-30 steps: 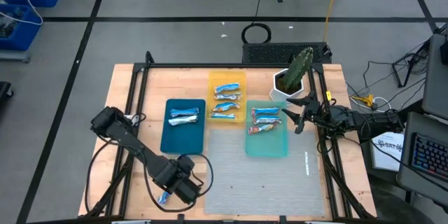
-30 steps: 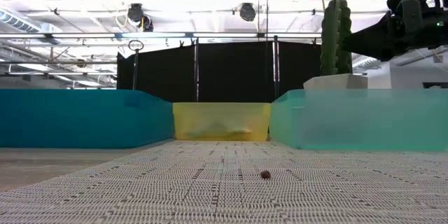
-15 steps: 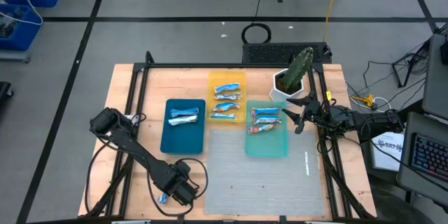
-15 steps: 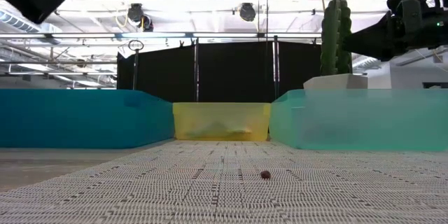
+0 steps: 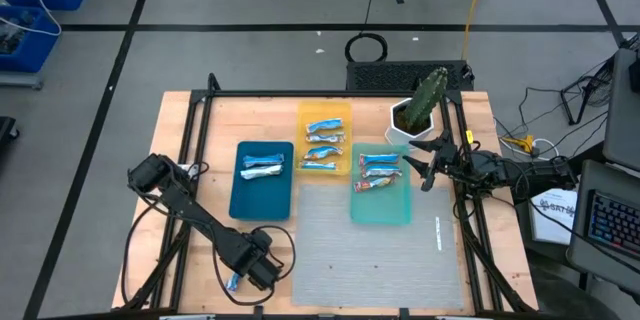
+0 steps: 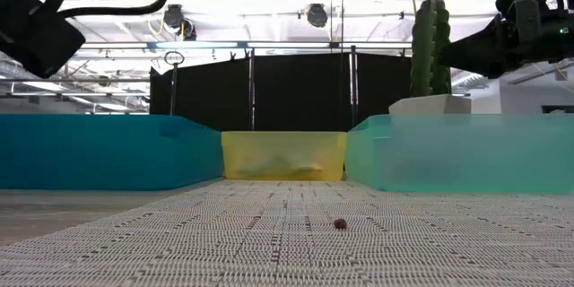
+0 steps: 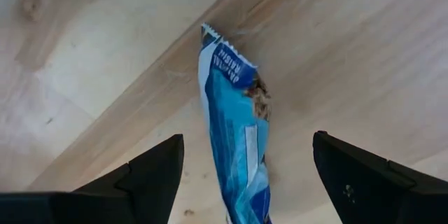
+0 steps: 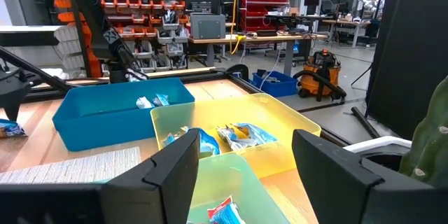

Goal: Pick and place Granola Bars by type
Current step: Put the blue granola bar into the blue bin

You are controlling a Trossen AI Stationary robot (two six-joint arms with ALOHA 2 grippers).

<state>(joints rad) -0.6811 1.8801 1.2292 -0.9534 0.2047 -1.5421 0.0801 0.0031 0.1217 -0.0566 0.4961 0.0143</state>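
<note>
Fingers (image 7: 154,175) of the left gripper (image 5: 252,272) stand wide apart over the front left part of the wooden desk (image 5: 195,160), and between them lies one blue-and-white granola bar (image 7: 238,133), flat on the wood and not touched by either finger. Its wrapper carries white letters, but they are seen at an angle and I cannot read them surely; the near end of the bar is cut off by the picture edge. In the high view the arm covers most of this bar and only a small blue end (image 5: 233,282) shows. The other granola bars lie in the blue tray (image 5: 262,200), the yellow tray (image 5: 325,115) and the teal tray (image 5: 385,205). The right gripper (image 5: 427,157) waits beside the teal tray, fingers partly open, holding nothing.
</note>
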